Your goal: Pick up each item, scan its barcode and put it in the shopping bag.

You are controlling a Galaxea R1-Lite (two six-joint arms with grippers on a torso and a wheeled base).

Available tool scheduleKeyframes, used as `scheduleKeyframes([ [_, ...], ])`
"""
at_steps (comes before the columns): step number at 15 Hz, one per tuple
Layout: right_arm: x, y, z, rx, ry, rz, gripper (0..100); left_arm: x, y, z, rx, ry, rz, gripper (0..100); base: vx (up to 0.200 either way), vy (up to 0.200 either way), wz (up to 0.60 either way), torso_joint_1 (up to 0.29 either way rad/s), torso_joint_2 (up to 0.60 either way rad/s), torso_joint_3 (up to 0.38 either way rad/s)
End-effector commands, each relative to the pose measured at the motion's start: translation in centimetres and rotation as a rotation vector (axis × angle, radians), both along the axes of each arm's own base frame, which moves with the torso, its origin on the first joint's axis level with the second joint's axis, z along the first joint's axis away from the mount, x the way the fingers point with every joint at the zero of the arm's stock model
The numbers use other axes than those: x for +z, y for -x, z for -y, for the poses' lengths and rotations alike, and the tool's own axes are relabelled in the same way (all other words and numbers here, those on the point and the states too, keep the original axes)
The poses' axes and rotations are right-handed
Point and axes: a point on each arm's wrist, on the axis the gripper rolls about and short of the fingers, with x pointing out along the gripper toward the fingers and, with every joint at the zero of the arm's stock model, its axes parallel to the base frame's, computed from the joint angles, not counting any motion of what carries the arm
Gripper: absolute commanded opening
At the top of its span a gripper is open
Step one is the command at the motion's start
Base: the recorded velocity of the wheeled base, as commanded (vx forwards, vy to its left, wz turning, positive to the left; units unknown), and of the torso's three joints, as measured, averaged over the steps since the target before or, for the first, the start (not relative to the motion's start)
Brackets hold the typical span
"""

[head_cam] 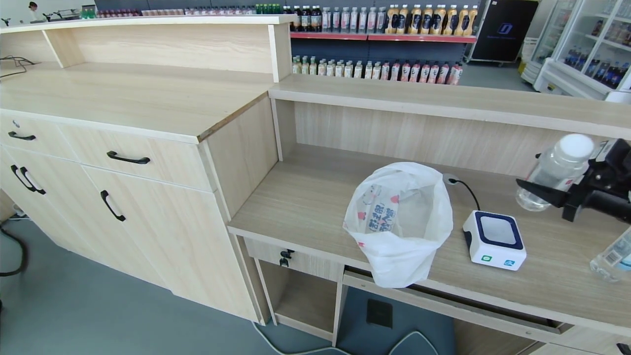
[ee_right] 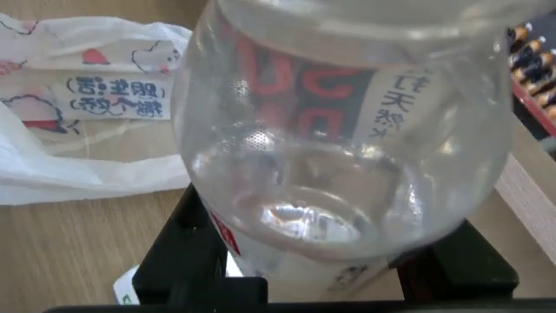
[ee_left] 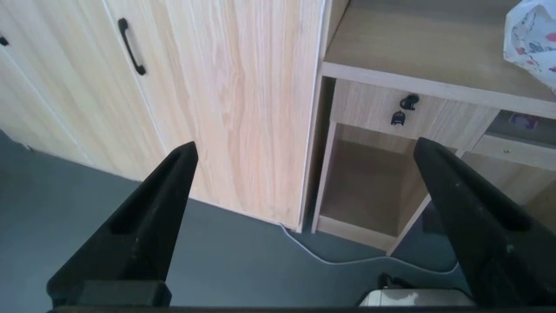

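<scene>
Clear plastic bottle [head_cam: 554, 170] is clamped in your right pincer [head_cam: 540, 191], probably already scanned, with the scanner [head_cam: 495, 239] just to the pincer's left, the seemingly empty shopping bag [head_cam: 399, 222] farther left and a second bottle [head_cam: 613, 256] waiting on its near side.

Shop checkout corner: pale wood-grain furniture on a smooth grey floor [head_cam: 74, 305].
Low pale wood-grain desk [head_cam: 305, 197] with a raised back ledge; under it an open cubby [head_cam: 300, 296] and a drawer front with a black lock fitting [head_cam: 286, 257]. A taller matching wood cabinet [head_cam: 148, 103] butts against its left side, with curved black handles [head_cam: 128, 159] on drawers and doors. Behind: red-edged store shelves [head_cam: 379, 37] lined with rows of drink bottles, and white glass-door fridges [head_cam: 586, 49] far right. Lighting bright and even.
</scene>
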Motion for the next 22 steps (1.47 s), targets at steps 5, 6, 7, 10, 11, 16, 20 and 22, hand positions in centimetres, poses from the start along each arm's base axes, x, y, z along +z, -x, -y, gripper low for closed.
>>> scheduleKeyframes([
  [5,4.5,8.3,0.9,-0.378,-0.031,-0.004,0,0.0,0.0,0.0,0.001,0.000,0.000,100,0.000,0.000,0.00,0.000,0.00,0.000],
  [6,4.8,8.3,0.7,-0.372,-0.025,0.025,0,0.0,0.0,0.0,0.001,0.000,0.000,100,0.000,0.000,0.00,0.000,0.00,0.000],
  [7,5.0,8.2,0.6,-0.361,-0.025,0.036,0,0.0,0.0,0.0,0.001,0.000,0.000,100,0.000,0.000,0.00,0.000,0.00,0.000],
  [10,5.4,7.3,-1.1,-0.277,-0.070,0.079,0,0.0,0.0,0.0,0.001,0.000,0.000,100,0.000,0.000,0.60,0.002,0.00,0.007],
  [11,5.4,6.2,-1.9,-0.284,-0.091,0.098,0,0.0,0.0,0.0,0.001,0.000,0.000,100,0.000,0.000,0.60,0.002,0.01,0.002],
  [16,2.3,0.2,-6.0,-0.323,-0.243,0.098,0,0.0,0.0,0.0,0.001,0.000,0.000,100,0.000,0.000,0.48,0.000,0.00,0.002],
  [20,-2.3,-3.7,-6.6,-0.307,-0.387,-0.097,0,0.0,0.0,0.0,0.002,0.000,0.000,100,0.000,0.000,0.00,0.000,0.00,0.000],
  [22,-3.8,-5.1,-6.4,-0.318,-0.418,-0.148,0,0.0,0.0,0.0,0.001,0.000,0.000,100,0.000,0.000,0.00,0.000,0.00,0.000],
])
